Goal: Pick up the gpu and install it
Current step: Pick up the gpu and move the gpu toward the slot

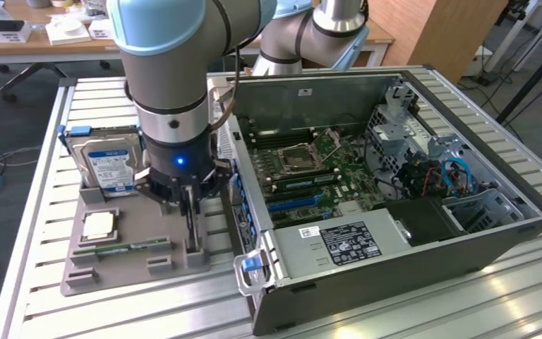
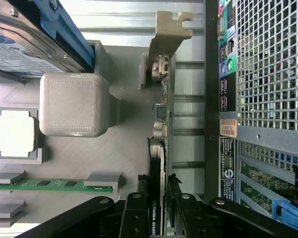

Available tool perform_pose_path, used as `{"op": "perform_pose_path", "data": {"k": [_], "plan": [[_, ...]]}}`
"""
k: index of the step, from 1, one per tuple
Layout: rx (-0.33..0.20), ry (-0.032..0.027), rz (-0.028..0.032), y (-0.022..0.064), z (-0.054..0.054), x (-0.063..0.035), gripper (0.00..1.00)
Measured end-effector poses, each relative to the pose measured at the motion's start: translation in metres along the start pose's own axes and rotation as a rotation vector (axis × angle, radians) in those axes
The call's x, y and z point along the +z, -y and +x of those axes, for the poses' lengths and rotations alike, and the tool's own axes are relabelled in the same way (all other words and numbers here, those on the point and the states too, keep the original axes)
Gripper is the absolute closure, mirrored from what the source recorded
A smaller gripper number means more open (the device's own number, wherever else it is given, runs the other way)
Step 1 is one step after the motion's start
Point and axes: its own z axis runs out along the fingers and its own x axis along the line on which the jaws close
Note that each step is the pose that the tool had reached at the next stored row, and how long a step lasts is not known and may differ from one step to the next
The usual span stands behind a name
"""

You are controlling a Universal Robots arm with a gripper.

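The gpu (image 2: 161, 130) is a thin black card standing on edge in a slot of the grey holder tray (image 2: 114, 153), its silvery bracket (image 2: 168, 34) at the far end. My gripper (image 2: 158, 215) straddles the card's near end, and its black fingers (image 2: 136, 215) press against both faces, shut on the card. In the exterior view the gripper (image 1: 188, 201) hangs straight down over the tray (image 1: 125, 272), with the gpu (image 1: 192, 229) reaching from the fingers down to the slot, right beside the open computer case (image 1: 394, 282).
A blue-labelled hard drive (image 1: 109, 168) stands at the tray's back. A CPU (image 1: 99, 226) and a green memory stick (image 1: 125, 247) lie on the tray. The case's rear panel (image 2: 223, 99) runs close alongside the card. The motherboard (image 1: 304, 173) lies exposed inside.
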Motion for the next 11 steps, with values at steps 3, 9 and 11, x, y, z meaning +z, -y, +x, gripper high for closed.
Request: {"op": "perform_pose_path", "data": {"k": [3,9,11], "plan": [[0.0,0.0,0.0,-0.0003,0.0,-0.0069,0.74],[0.0,0.0,-0.0001,-0.0011,-0.001,-0.0233,0.74],[0.0,0.0001,-0.0001,-0.0014,-0.001,-0.03,0.74]]}}
